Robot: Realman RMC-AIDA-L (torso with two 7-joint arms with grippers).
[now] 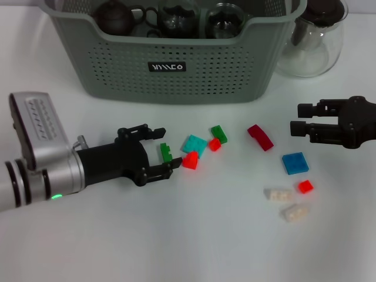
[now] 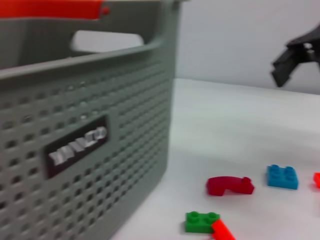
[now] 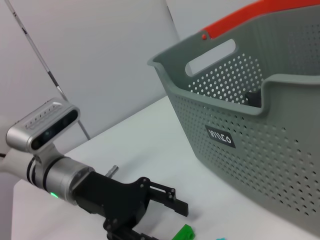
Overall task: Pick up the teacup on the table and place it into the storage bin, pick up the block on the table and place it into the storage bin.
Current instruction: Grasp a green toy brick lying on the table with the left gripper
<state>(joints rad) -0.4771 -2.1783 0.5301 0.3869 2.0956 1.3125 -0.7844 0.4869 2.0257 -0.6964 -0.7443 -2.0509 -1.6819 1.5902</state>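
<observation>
L gripper: jaws spread round green block, in front of storage bin.
R gripper: can't tell.
Risk: red block touching, may get nudged.

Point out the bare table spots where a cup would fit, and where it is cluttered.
Free patches: the table nearest the camera, below the left hand and the white blocks; and the strip between the storage bin and the left hand. Crowded: the middle band of blocks, from the green block to the blue block, reaching toward the right hand.
</observation>
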